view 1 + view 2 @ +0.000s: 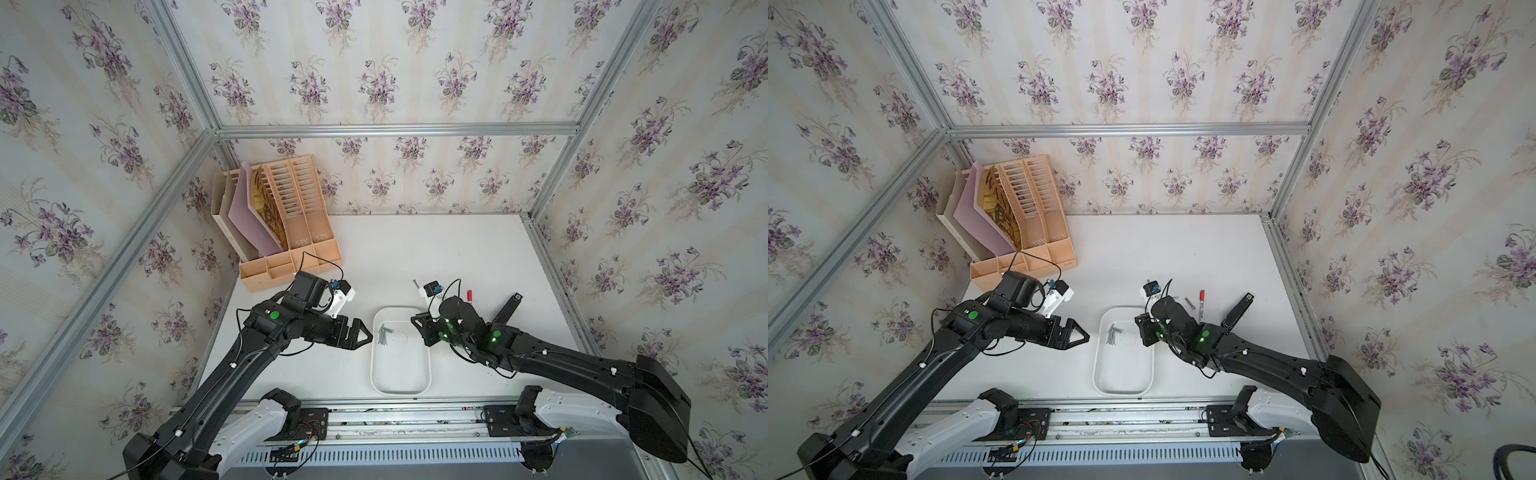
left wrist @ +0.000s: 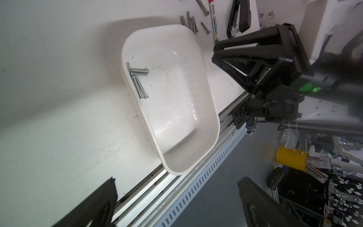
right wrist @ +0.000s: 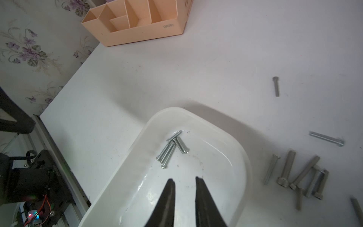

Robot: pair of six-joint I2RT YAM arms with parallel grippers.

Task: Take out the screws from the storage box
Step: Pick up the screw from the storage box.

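Note:
The white storage box (image 1: 401,392) (image 1: 1121,392) sits at the table's front middle. Several screws (image 1: 384,332) (image 1: 1113,332) (image 2: 137,82) (image 3: 170,149) lie bunched against its left wall near the far end. More screws (image 3: 300,176) (image 2: 191,21) lie loose on the table right of the box. My right gripper (image 3: 185,178) (image 1: 414,321) hovers over the box's right side, its jaws a narrow gap apart with nothing between them. My left gripper (image 1: 368,333) (image 2: 176,179) is just left of the box, open and empty.
A peach slatted organiser (image 1: 291,266) (image 3: 137,29) stands at the back left. A red-capped marker (image 1: 1201,305) and a black stapler-like object (image 1: 1237,311) lie right of the box, beyond my right arm. The metal rail (image 2: 157,188) runs along the table's front edge.

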